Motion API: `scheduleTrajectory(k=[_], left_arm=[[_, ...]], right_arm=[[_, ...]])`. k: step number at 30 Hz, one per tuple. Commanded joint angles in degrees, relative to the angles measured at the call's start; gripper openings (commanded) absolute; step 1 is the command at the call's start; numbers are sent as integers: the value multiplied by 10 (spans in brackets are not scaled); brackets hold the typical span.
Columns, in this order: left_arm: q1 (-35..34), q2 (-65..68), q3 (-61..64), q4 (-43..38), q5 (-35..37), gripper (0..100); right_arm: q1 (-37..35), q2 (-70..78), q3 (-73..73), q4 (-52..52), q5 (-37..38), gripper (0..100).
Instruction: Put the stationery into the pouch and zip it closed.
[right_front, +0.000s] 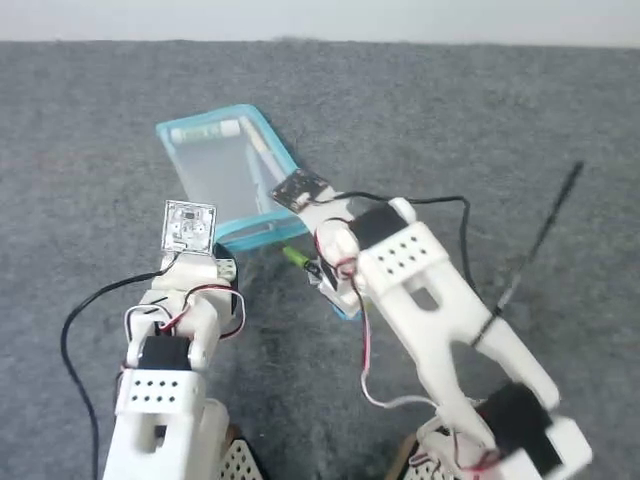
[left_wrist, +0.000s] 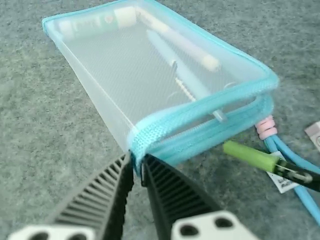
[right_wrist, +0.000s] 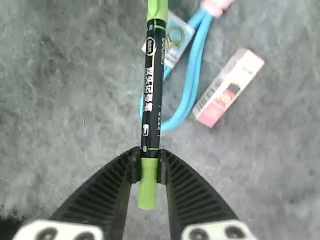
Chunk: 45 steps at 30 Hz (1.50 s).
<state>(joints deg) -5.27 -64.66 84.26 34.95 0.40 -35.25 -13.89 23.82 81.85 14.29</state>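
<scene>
The translucent pouch (right_front: 215, 165) with cyan trim lies at the middle back of the grey table, with several pens inside. In the left wrist view my left gripper (left_wrist: 137, 167) is shut on the near corner of the pouch (left_wrist: 150, 85), by the open zipper edge. My right gripper (right_wrist: 149, 172) is shut on a black marker (right_wrist: 151, 95) with green ends. From above, that marker (right_front: 295, 256) points at the pouch's near end, held by the right gripper (right_front: 314, 266). Its green tip (left_wrist: 250, 156) sits just outside the opening.
A pink and white eraser (right_wrist: 229, 87) lies on the mat beside the pouch's blue strap loop (right_wrist: 192, 75) with pink beads (left_wrist: 265, 127). A thin black cable (right_front: 545, 225) crosses the right side. Open mat lies to the left and at the back right.
</scene>
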Motion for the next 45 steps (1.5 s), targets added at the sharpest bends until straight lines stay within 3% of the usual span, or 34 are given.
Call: scheduleTrajectory(k=[1, 9, 26, 31, 36, 41, 45], left_arm=[[1, -20, -7, -22, 6, 11], [1, -20, -7, -23, 6, 11], [1, -20, -7, -23, 6, 11], [1, -20, -7, -24, 6, 11], [1, -20, -7, -24, 6, 11], [1, -20, -7, -23, 6, 11], [2, -20, -7, -22, 6, 11]], right_arm=[[7, -114, 49, -2, 10, 7], [5, -255, 99, -46, 8, 6], [0, -72, 5, -157, -42, 6], [-61, -67, -11, -199, -47, 6], [-78, -32, -28, -255, -103, 6], [-59, 62, -81, -294, -140, 6], [-24, 160, -159, -305, -220, 7]])
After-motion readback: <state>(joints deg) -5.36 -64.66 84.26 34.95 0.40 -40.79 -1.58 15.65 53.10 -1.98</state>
